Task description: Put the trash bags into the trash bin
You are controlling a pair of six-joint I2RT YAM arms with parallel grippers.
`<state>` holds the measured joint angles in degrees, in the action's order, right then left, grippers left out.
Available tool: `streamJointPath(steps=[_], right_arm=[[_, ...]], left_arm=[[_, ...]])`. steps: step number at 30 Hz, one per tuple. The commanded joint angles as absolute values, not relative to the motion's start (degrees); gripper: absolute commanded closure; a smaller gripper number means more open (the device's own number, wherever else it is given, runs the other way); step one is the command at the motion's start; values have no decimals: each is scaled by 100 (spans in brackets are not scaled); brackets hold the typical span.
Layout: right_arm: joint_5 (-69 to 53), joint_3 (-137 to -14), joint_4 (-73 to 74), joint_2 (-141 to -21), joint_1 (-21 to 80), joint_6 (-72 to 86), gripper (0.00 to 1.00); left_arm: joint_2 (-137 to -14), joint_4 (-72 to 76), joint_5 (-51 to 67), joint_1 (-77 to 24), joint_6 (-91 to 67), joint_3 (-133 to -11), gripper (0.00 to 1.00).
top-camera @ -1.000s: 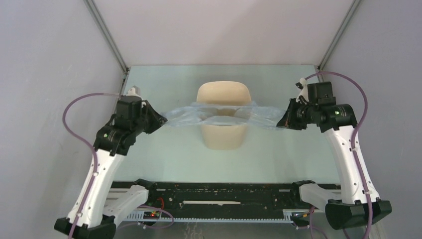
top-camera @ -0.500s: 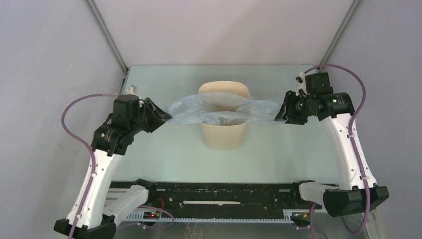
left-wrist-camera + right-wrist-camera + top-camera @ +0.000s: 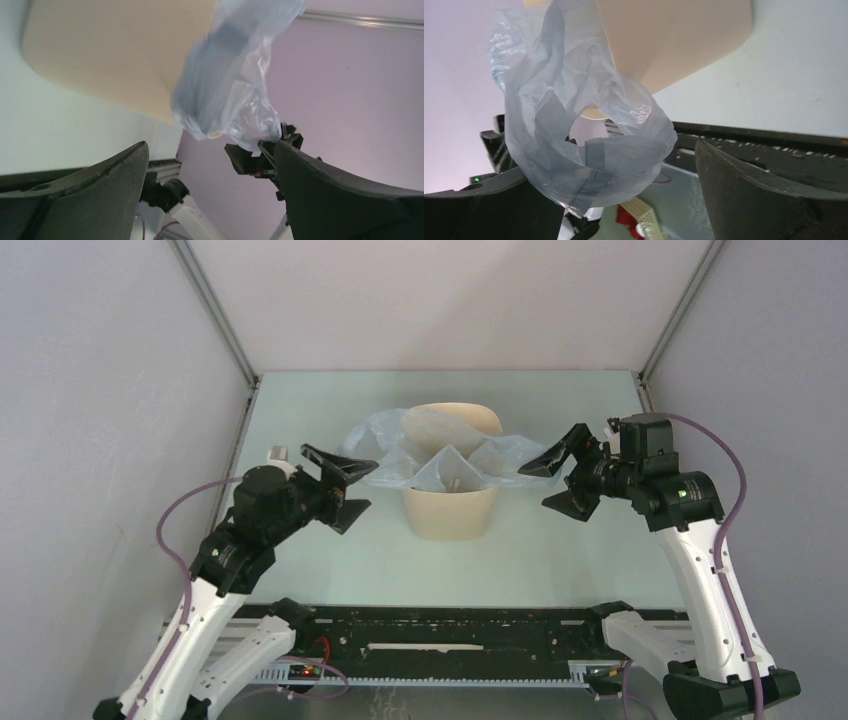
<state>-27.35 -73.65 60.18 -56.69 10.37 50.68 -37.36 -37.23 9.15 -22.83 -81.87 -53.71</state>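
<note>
The beige trash bin (image 3: 450, 512) stands upright mid-table. The pale-blue trash bag (image 3: 432, 448) lies slack and crumpled over its mouth, with ends hanging off the left and right rims. My left gripper (image 3: 346, 488) is open just left of the bin, and the bag's left end (image 3: 231, 97) hangs ahead of its fingers, free of them. My right gripper (image 3: 558, 480) is open just right of the bin. The bag's handle loop (image 3: 583, 131) dangles between its spread jaws, close to or against the left finger (image 3: 499, 210). The bin wall (image 3: 674, 40) shows behind it.
Metal frame posts (image 3: 215, 315) and grey walls close in the table on the left, back and right. A black rail (image 3: 450, 635) with the arm bases runs along the near edge.
Both grippers went from shut on the bag's ends to open. The stretched bag went slack and dropped onto the bin. The left arm moved in towards the bin.
</note>
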Motion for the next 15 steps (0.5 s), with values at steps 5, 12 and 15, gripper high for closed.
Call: streamJointPath(steps=[5, 12, 15], right_arm=[[-1828, -6828, 5315, -5340, 1923, 7612, 4], [-1032, -6718, 5107, -5415, 2444, 8216, 13], [-761, -6610, 4960, -5422, 2504, 8297, 19]], left_arm=[[-4106, -3753, -340, -3827, -10490, -5646, 7], [-4570, -3084, -1137, -4001, -10238, -5584, 32], [-4591, -2840, -1481, -3990, -10089, -5511, 42]])
